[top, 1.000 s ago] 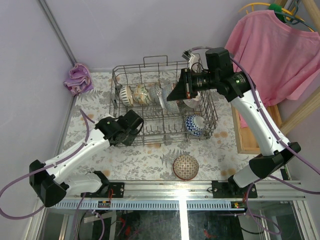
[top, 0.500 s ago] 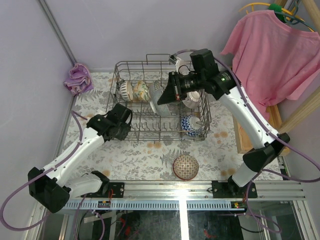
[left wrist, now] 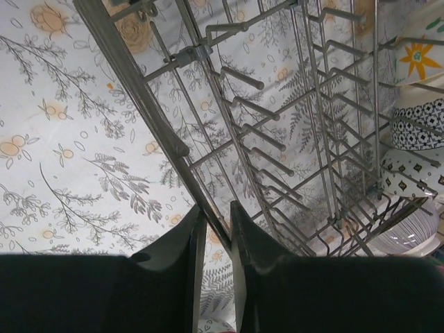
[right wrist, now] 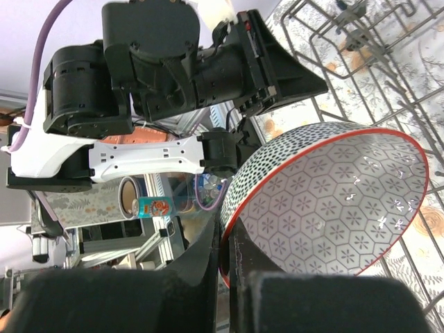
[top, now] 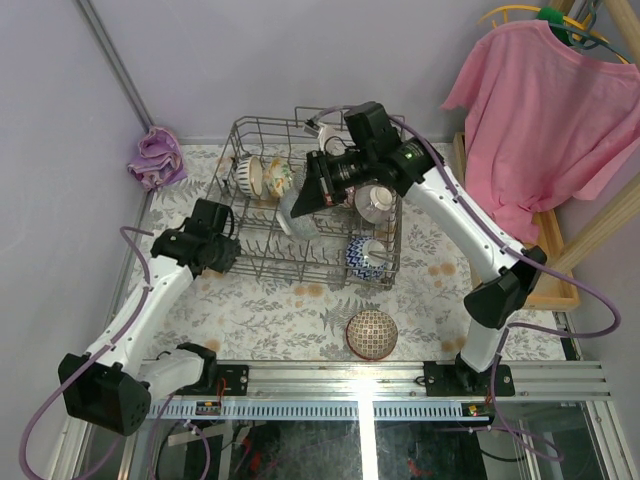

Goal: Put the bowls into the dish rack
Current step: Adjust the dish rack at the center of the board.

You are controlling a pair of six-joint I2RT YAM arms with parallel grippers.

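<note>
Right gripper: The right gripper is pinched shut on the rim of a red-rimmed bowl, holding it tipped on edge above the middle of the dish rack.
Left gripper: The left gripper stands at the rack's left side. Its fingers are drawn in to a narrow slot with the rack's rim wire between them, apparently clamped on it.
Rack: It sits on the floral-clothed bench toward the far edge, about midway along.
Loaded: The racked bowls stand on edge among the tines along the back. A blue bowl sits at the rack's front right corner.
Waiting: A patterned bowl lies near the bench's near edge, right of centre, well apart from the rack.
Handling: The bowls look like glazed ceramic, so they are judged stiff, smooth enough to slip, and liable to chip against wire or each other. The rim is the natural hold, one finger inside and one outside (as the right gripper has it). Each bowl should be lowered gently between tines.
Views: Only the right wrist view shows the hexagon tiling inside the held bowl, its speckled outside and the pinch on its rim. From overhead that bowl is a pale shape under the arm. Only the left wrist view shows the wire between the fingers. Only the overhead view shows the whole waiting bowl.
</note>
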